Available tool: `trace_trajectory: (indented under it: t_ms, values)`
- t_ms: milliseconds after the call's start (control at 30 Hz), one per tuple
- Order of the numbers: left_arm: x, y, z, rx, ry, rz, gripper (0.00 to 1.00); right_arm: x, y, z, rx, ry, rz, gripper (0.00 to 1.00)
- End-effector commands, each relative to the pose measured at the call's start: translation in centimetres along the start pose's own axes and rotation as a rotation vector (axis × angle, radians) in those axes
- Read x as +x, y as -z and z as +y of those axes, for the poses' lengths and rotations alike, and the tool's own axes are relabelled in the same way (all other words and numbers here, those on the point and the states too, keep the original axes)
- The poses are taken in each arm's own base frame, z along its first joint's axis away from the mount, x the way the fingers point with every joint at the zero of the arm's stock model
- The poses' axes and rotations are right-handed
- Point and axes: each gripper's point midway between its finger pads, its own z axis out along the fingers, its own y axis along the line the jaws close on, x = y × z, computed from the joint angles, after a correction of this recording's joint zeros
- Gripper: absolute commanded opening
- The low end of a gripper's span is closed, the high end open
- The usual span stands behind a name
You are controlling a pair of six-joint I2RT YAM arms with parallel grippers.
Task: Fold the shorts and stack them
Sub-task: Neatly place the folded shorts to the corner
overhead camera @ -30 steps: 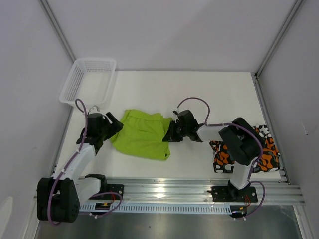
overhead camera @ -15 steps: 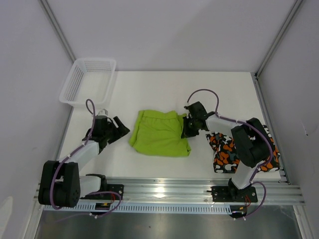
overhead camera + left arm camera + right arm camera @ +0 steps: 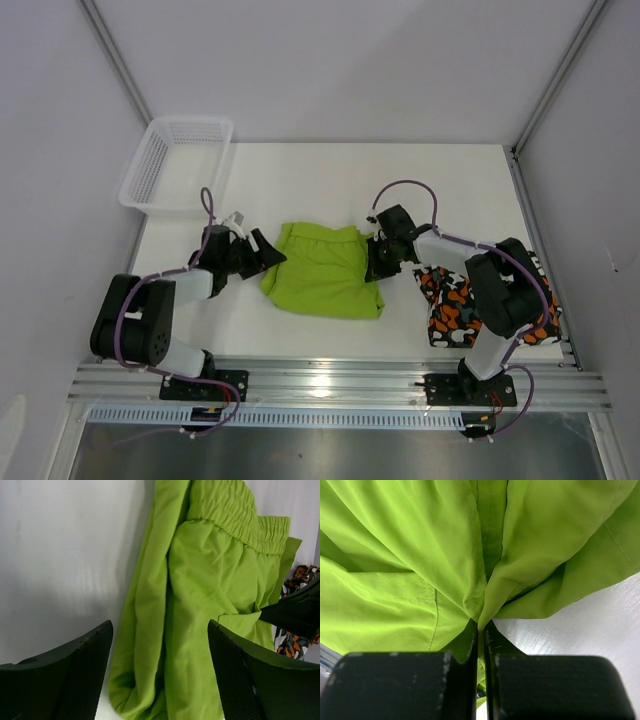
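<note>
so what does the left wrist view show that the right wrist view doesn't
Only the left wrist view: the left fingers standing open with the lime green shorts in view between them, the shorts' elastic waistband, and a bit of the camouflage shorts at the right edge. Only the right wrist view: the right fingers shut on a bunched fold of the green cloth. Both: the green shorts on the white table.

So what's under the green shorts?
Only the white table shows around the green shorts. Their own folded layers cover the spot beneath them, so whatever lies there cannot be seen.
</note>
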Motion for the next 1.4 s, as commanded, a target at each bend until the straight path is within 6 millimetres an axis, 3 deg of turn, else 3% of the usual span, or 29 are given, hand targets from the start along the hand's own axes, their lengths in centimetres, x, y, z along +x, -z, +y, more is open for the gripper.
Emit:
trace_trajectory:
  t_ms: [0,167,267,300,467,533,600,667,767,867,933,1000,1033,1167,1200,1233,1267,1333,1367]
  values:
    - [-0.7,-1.5,-1.7,0.023,-0.067,0.015,0.79,0.9,0.1,0.0,-0.003,0.022,0.035,0.01]
    - [-0.4,-2.5,-1.1,-0.006,-0.052,0.034,0.78,0.6,0.5,0.1,-0.002,0.023,0.020,0.00]
    - [-0.1,-3.1,-0.9,-0.023,-0.050,0.061,0.71,0.5,0.7,0.1,-0.001,0.026,0.014,0.00]
    - [0.2,-3.2,-0.7,-0.032,-0.050,0.072,0.63,0.4,0.8,0.2,-0.001,0.027,0.010,0.00]
    - [0.8,-3.7,-0.4,-0.044,-0.053,0.093,0.43,0.1,1.1,0.4,-0.009,0.024,0.000,0.00]
    - [1.1,-3.8,-0.7,-0.033,-0.056,0.103,0.28,0.0,1.3,0.4,-0.001,0.023,-0.002,0.00]
    - [1.4,-4.0,-1.4,-0.002,-0.062,0.118,0.01,-0.2,1.6,0.3,0.014,0.016,-0.013,0.00]
    - [1.7,-4.0,-2.2,0.022,-0.065,0.124,0.00,-0.5,2.0,-0.1,0.041,0.003,-0.019,0.00]
    - [2.3,-3.8,-4.2,0.040,-0.100,0.116,0.00,-1.5,3.4,-1.4,0.151,-0.023,-0.061,0.00]
    - [2.8,-3.0,-7.4,0.037,-0.162,0.068,0.00,-2.9,5.5,-2.4,0.217,-0.066,-0.129,0.00]
    - [1.7,-1.9,-9.5,0.034,-0.167,-0.012,0.00,-3.7,7.3,-2.3,0.217,-0.105,-0.184,0.00]
    - [2.4,-1.2,-11.9,0.063,-0.174,-0.029,0.00,-4.7,9.5,-2.3,0.227,-0.146,-0.253,0.00]
    - [1.7,-0.5,-13.3,0.069,-0.177,-0.073,0.00,-4.8,10.5,-3.0,0.260,-0.171,-0.275,0.00]
    - [3.4,0.3,-19.7,0.151,-0.219,-0.112,0.00,-5.3,15.4,-5.5,0.343,-0.279,-0.412,0.00]
    - [3.3,0.4,-21.3,0.173,-0.226,-0.123,0.00,-5.0,16.3,-5.9,0.353,-0.300,-0.429,0.00]
    - [4.0,-0.5,-21.5,0.163,-0.234,-0.106,0.00,-5.0,18.0,-5.8,0.345,-0.314,-0.477,0.00]
    - [4.3,-0.4,-23.9,0.207,-0.241,-0.102,0.00,-5.0,19.0,-6.7,0.370,-0.339,-0.506,0.00]
    - [5.3,-1.1,-25.3,0.238,-0.243,-0.076,0.00,-4.4,21.3,-7.9,0.423,-0.364,-0.548,0.00]
    - [6.9,-2.0,-25.6,0.236,-0.258,-0.046,0.00,-4.1,22.1,-8.4,0.441,-0.375,-0.555,0.00]
